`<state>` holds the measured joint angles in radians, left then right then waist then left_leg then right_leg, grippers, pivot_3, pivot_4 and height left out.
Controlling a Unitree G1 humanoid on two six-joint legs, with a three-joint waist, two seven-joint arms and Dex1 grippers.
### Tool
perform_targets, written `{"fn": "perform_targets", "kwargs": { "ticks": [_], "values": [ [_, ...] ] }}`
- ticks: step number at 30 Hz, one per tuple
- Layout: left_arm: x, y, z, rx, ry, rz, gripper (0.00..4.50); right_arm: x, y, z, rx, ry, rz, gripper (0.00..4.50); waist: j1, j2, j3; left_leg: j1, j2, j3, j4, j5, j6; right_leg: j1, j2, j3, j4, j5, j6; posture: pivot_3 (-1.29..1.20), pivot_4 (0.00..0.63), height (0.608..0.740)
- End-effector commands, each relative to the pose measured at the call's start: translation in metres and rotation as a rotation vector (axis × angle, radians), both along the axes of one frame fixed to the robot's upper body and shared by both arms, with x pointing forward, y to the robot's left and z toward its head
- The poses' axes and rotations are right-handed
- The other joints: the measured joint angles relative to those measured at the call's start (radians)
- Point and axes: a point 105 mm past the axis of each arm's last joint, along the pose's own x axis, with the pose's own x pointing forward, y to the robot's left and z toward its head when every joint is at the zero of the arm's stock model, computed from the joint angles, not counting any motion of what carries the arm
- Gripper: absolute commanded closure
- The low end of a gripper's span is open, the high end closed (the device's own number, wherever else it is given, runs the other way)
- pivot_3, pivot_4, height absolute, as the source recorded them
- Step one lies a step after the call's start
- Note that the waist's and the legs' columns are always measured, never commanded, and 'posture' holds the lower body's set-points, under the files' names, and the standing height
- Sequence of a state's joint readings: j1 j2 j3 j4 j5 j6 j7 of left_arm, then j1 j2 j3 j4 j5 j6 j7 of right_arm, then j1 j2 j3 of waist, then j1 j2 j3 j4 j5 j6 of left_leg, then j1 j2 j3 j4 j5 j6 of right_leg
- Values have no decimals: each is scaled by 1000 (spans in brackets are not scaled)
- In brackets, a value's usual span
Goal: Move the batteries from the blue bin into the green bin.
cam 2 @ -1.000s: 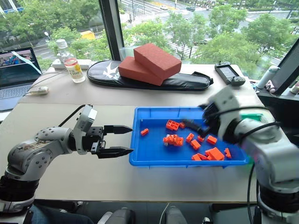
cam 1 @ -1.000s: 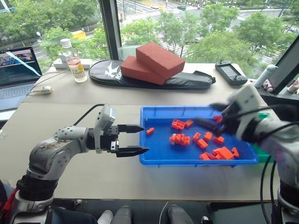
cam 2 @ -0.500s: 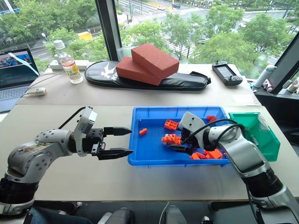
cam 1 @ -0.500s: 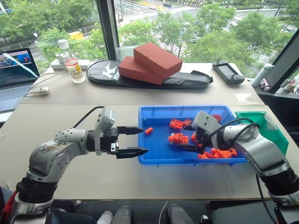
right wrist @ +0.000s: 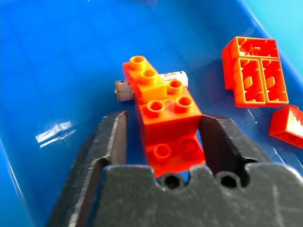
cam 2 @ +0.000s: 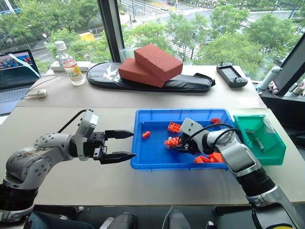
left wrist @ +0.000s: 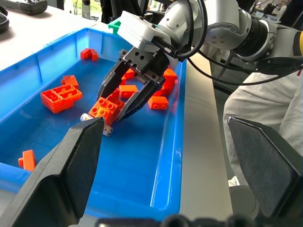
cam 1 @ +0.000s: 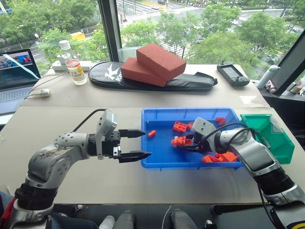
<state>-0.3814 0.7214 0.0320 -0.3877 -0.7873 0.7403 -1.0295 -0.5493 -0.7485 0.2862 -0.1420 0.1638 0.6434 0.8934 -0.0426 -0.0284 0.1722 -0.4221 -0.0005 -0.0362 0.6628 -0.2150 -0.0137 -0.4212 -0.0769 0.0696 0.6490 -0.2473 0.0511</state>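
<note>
R pincer (right wrist: 163,142) dropped into blue bin (cam 1: 162,160), straddling brick (right wrist: 165,123); battery (right wrist: 124,87) half-hidden. L pincer (cam 1: 138,143) apart.

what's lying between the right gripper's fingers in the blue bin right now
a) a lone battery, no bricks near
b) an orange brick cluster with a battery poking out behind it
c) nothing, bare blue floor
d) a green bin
b: in the right wrist view the right gripper has its fingers either side of the orange brick cluster, and the battery lies partly hidden behind it on the blue bin floor.
</note>
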Motion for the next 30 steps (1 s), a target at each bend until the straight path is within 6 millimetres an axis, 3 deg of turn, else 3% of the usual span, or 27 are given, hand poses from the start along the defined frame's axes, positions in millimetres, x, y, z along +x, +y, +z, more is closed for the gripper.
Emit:
{"fn": "perform_targets", "kwargs": {
  "ticks": [1,6,9,12,15,16,17,19,23,27,30],
  "values": [
    [-2,0,11,-3,-47,-13,0,-2,-4,25,37,-75,-6,3082,0,0,0,0,0,0,0,0,0,0,0,0,0,0,0,0,150,740],
    [-3,0,11,-2,-49,-16,0,-12,-21,61,87,-157,-59,3082,3,0,0,0,0,0,0,0,0,0,0,0,0,0,0,0,150,740],
    [-3,0,11,-2,-47,-15,0,-17,-46,90,103,-223,-162,3082,5,0,0,0,0,0,0,0,0,0,0,0,0,0,0,0,150,740],
    [-3,-1,10,-3,-45,-16,0,-13,-75,87,34,-218,-315,3082,5,0,0,0,0,0,0,0,0,1,0,0,0,0,0,0,150,740],
    [-3,-2,10,-6,-46,-19,0,-15,-80,80,20,-217,-334,3082,2,0,0,0,0,0,0,0,0,1,0,0,0,0,0,0,150,740],
    [-3,-2,10,-6,-46,-19,0,-15,-78,79,29,-217,-338,2582,1,0,0,0,0,0,0,0,0,1,0,0,0,0,0,0,150,740],
    [-2,-2,10,-5,-46,-20,0,-16,-75,78,39,-215,-328,2080,-1,0,0,0,0,1,0,0,0,0,0,0,0,0,0,0,150,740],
    [-2,-2,10,-4,-45,-21,0,-18,-63,79,56,-215,-289,1486,-2,0,0,0,0,1,0,0,0,0,0,1,0,0,0,0,150,740],
    [-2,-2,9,1,-45,-21,0,-16,-21,86,139,-219,-164,129,-6,0,0,1,1,2,0,0,0,0,0,1,0,0,0,0,150,740],
    [-1,-2,10,-2,-48,-20,0,-19,24,66,151,-139,6,129,0,0,0,0,0,0,0,0,0,1,0,0,0,0,0,0,150,740],
    [-1,-3,11,-2,-50,-20,0,-16,37,50,131,-94,46,129,2,0,0,0,0,0,0,0,0,0,0,0,0,0,0,0,150,740]
  ]
}}
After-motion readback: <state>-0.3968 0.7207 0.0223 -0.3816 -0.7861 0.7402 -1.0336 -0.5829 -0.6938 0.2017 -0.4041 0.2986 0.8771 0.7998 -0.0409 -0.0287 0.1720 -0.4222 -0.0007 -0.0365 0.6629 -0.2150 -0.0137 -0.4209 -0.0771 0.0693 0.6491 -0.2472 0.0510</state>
